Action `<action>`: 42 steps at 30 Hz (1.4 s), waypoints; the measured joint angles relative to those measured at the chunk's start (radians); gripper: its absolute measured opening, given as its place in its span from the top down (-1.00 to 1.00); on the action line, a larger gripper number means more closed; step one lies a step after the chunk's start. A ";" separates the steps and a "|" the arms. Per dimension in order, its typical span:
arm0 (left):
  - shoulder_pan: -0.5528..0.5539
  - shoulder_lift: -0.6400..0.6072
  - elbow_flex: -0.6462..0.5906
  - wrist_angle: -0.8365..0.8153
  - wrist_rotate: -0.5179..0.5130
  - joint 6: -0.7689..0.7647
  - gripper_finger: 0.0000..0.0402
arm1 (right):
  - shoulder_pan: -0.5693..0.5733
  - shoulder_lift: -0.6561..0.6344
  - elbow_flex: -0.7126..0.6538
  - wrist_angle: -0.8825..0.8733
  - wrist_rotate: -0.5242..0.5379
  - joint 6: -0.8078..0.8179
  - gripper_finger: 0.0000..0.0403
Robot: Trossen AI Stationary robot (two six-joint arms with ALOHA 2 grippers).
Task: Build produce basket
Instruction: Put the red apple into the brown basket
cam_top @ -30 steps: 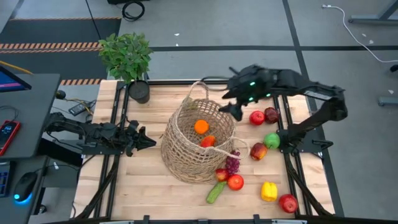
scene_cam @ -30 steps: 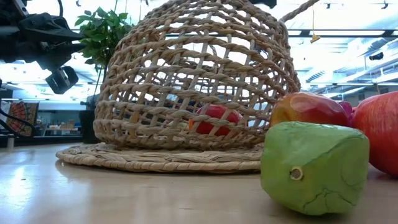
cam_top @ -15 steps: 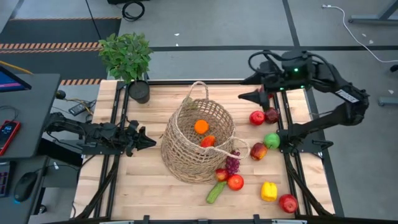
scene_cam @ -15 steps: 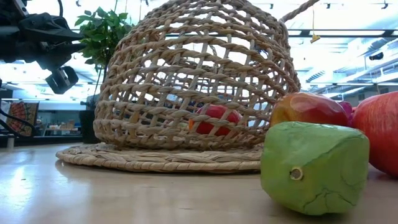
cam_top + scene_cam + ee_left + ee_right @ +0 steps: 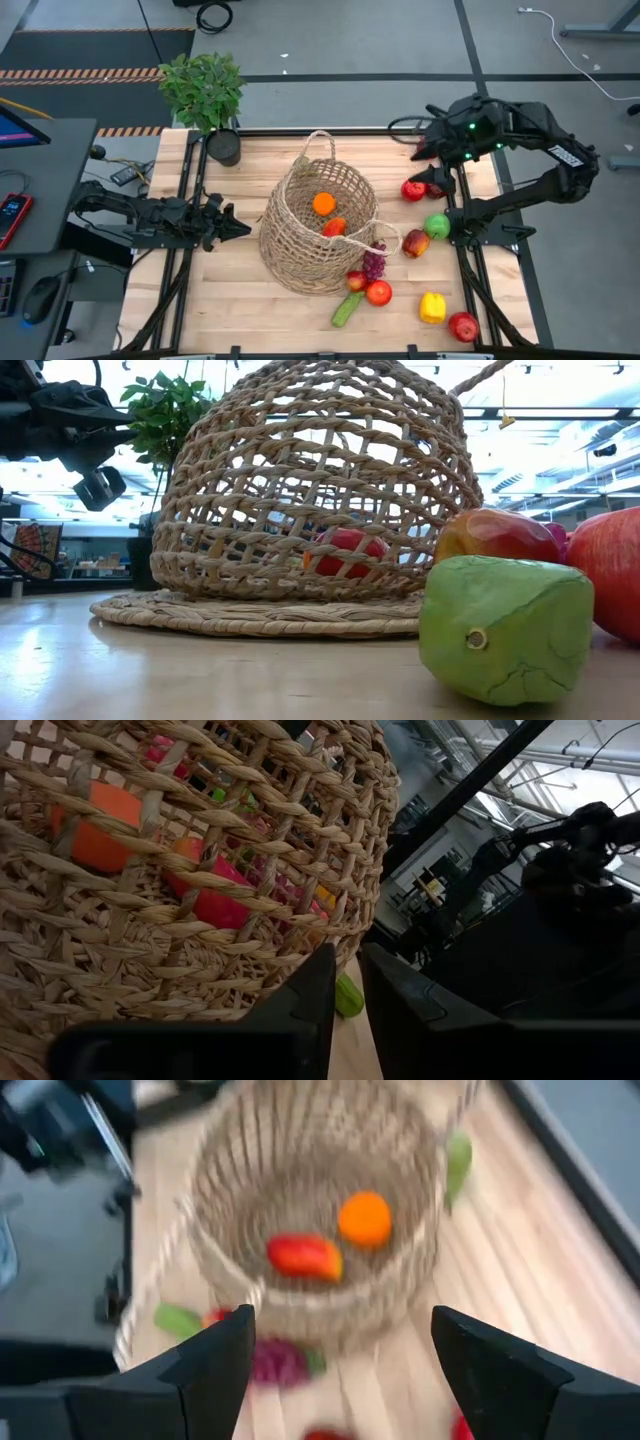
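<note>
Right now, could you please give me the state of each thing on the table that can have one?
Basket: upright, holding the orange and red pepper.
Right gripper: open, empty, above the apples.
Left gripper: shut, empty, beside the basket.
Green apple: on the table, outside.
</note>
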 joint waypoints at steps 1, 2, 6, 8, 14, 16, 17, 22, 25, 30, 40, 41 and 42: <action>0.000 0.000 0.000 0.000 0.000 0.000 0.71 | 0.001 0.002 -0.006 -0.022 0.001 0.014 -0.52; 0.000 0.000 0.000 0.000 0.000 0.000 0.71 | 0.000 0.001 -0.016 -0.033 0.004 0.030 -0.52; 0.000 0.000 0.000 0.000 0.000 0.000 0.70 | 0.007 -0.018 -0.100 -0.032 0.008 0.077 -0.52; 0.000 0.000 0.000 0.000 0.000 0.000 0.69 | 0.014 -0.034 -0.156 -0.010 0.009 0.086 -0.52; 0.000 0.000 0.000 0.000 0.000 0.000 0.71 | 0.018 -0.063 -0.311 0.117 0.005 0.189 -0.52; 0.000 0.000 0.000 0.000 0.000 0.000 0.71 | 0.028 -0.070 -0.351 0.160 0.004 0.235 -0.52; 0.000 0.000 0.000 0.000 0.000 -0.001 0.71 | 0.035 -0.071 -0.369 0.180 0.005 0.255 -0.52; 0.000 0.000 0.000 0.000 0.000 0.000 0.69 | 0.076 -0.071 -0.423 0.224 0.027 0.279 -0.52; 0.000 0.000 0.000 0.000 0.000 -0.001 0.69 | 0.080 -0.072 -0.424 0.216 0.041 0.285 -0.52; 0.000 0.000 0.000 0.000 0.000 0.000 0.71 | 0.080 -0.068 -0.424 0.188 0.109 0.268 -0.52; 0.000 0.000 0.000 0.000 0.000 0.000 0.70 | -0.068 -0.002 -0.424 0.064 0.214 0.177 -0.52; 0.000 0.000 0.000 0.000 0.000 0.000 0.70 | -0.099 0.001 -0.424 0.062 0.195 0.159 -0.52; 0.000 0.000 0.000 0.000 0.000 0.000 0.71 | -0.132 0.003 -0.424 0.062 0.166 0.142 -0.52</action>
